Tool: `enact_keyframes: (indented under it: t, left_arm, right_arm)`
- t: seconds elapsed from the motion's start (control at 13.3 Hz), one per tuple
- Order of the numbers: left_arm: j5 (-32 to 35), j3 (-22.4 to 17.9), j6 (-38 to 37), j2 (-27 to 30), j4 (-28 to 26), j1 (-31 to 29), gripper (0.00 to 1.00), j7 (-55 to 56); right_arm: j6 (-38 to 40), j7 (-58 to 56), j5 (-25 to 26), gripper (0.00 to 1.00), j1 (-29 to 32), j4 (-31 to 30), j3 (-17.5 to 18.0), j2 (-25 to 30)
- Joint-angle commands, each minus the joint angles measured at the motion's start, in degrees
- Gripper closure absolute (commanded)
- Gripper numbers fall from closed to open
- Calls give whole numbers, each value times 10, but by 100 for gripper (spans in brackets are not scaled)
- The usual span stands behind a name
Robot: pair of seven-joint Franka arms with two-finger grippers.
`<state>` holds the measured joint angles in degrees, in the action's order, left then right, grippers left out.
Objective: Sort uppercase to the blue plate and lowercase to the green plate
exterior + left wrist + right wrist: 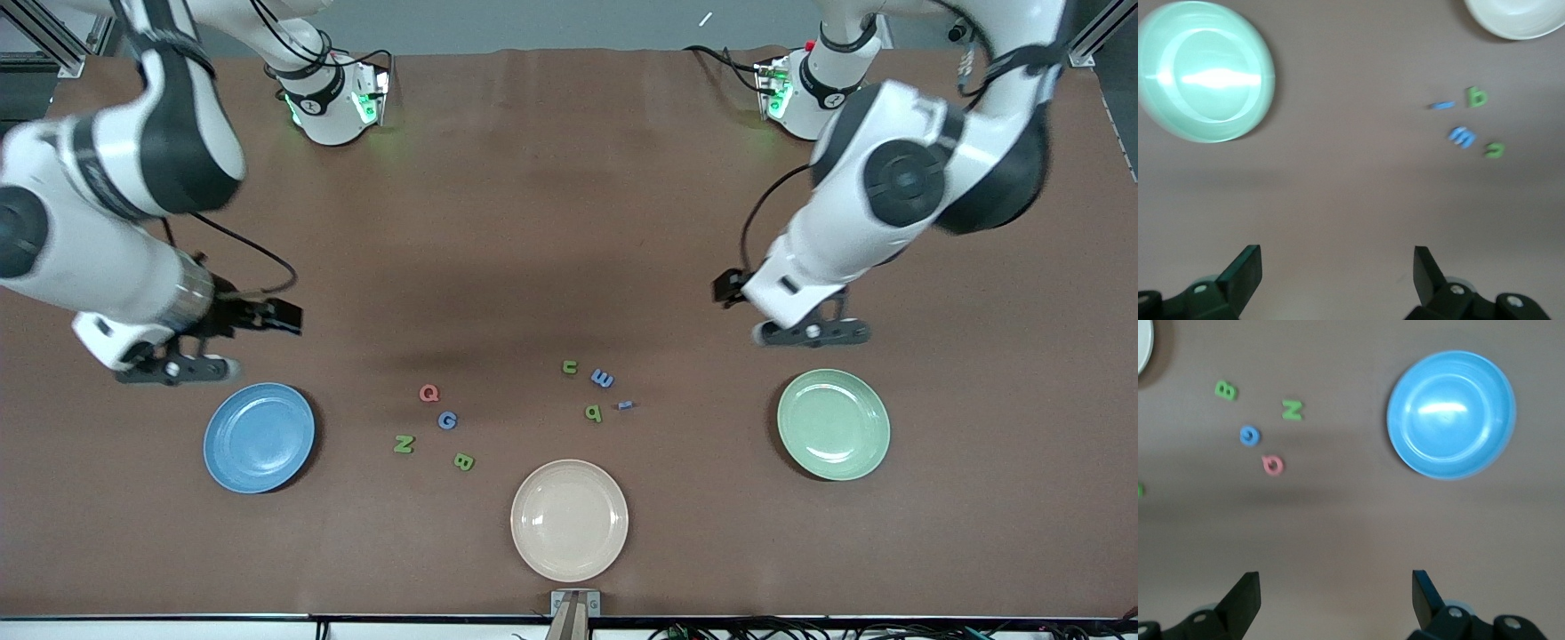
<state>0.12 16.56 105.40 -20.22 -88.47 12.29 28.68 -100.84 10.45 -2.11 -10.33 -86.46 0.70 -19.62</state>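
Brown tabletop (551, 222): capitals (440, 427) lie betw. blue plate (259, 437) & cream plate (569, 519); small letters (597, 389) nearer green plate (833, 424). All three plates bare. Left gripper (813, 332) & right gripper (176, 368) hover over tabletop, fingers spread, holding nothing.

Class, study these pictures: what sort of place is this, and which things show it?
Probably a robotics lab: a brown table, foam letters between coloured plates, and cables and metal framing at its edges.

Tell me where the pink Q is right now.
In the front view the pink Q lies on the table, just farther from the camera than the blue G, between the blue plate and the lowercase cluster.
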Motion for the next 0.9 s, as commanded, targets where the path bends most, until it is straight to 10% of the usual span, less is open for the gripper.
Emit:
enact_keyframes:
  t: [0.0, 0.38, 0.82]
  left_arm:
    - [6, -7, 26, -101, 91, 43, 2, 16]
    - [67, -17, 222, -217, 95, 89, 2, 43]
    - [73, -132, 277, -306, 141, 196, 23, 93]
  right_arm:
    - [-65, 30, -15, 0, -12, 11, -3, -70]
    - [-181, 25, -21, 0, -61, 11, -4, -171]
    - [-264, 30, -23, 0, -94, -14, -4, -230]
